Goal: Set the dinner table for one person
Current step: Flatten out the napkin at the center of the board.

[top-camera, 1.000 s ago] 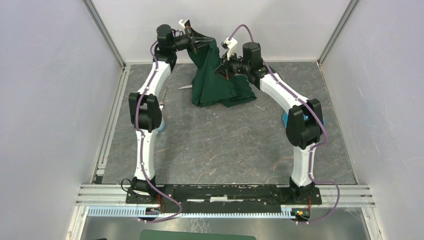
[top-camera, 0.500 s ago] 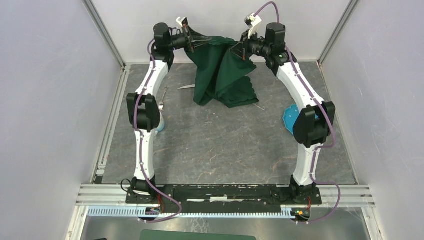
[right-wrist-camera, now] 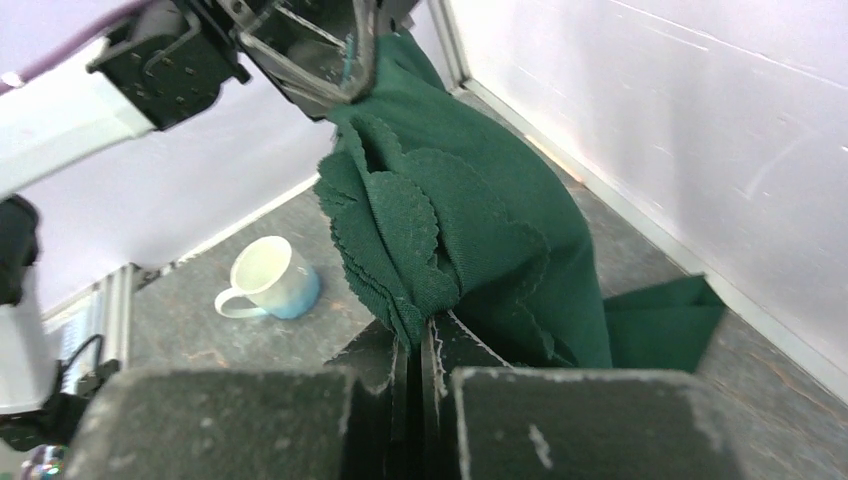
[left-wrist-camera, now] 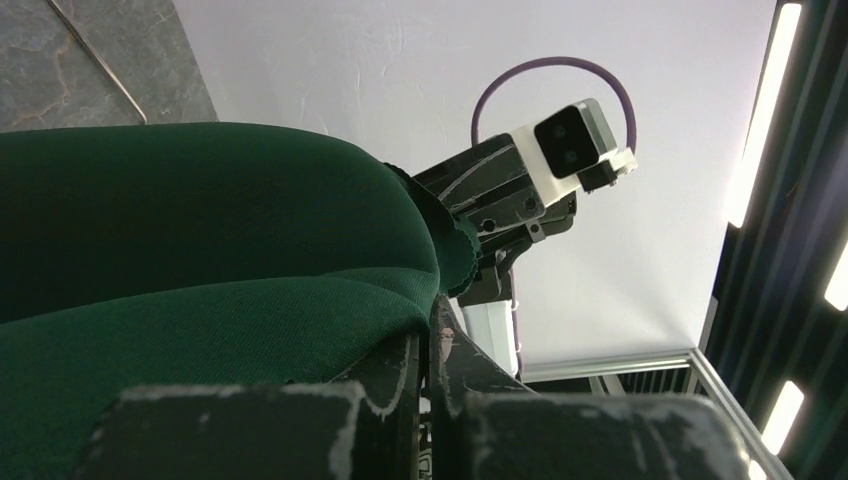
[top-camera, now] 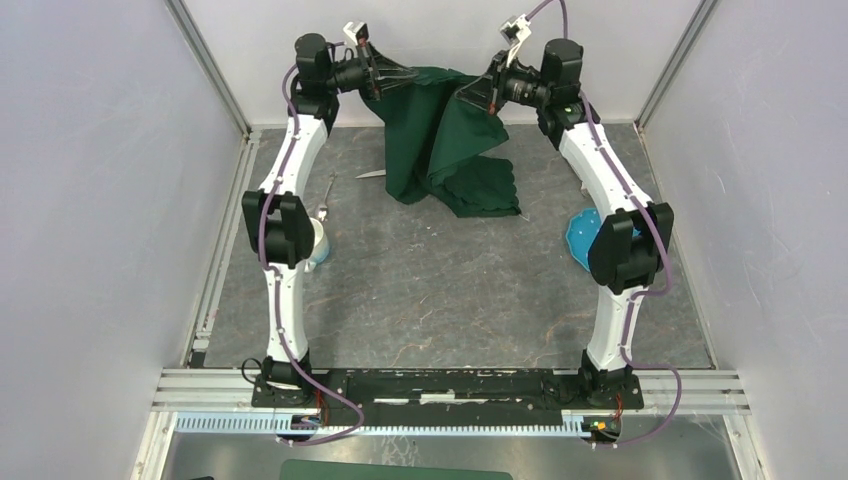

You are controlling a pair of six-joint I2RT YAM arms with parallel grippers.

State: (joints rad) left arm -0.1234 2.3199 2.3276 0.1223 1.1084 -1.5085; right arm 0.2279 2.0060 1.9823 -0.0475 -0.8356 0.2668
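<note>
A dark green scallop-edged cloth (top-camera: 440, 140) hangs over the far part of the dinner table (top-camera: 430, 290), its lower folds still resting on the stone surface. My left gripper (top-camera: 385, 78) is shut on the cloth's upper left edge, and my right gripper (top-camera: 478, 97) is shut on its upper right edge. In the left wrist view the cloth (left-wrist-camera: 200, 250) bulges out of the closed left gripper (left-wrist-camera: 428, 330). In the right wrist view a bunch of scalloped cloth (right-wrist-camera: 470, 230) is pinched in the right gripper (right-wrist-camera: 420, 335).
A white-and-blue mug (right-wrist-camera: 270, 280) stands on the left, half hidden behind the left arm's elbow (top-camera: 318, 243). A blue plate (top-camera: 578, 240) lies behind the right arm. A knife (top-camera: 370, 174) and a spoon (top-camera: 327, 195) lie left of the cloth. White walls close in the back and sides.
Both grippers rose toward the back wall with the cloth. The right one swung right and away from the left, spreading the cloth's top edge.
</note>
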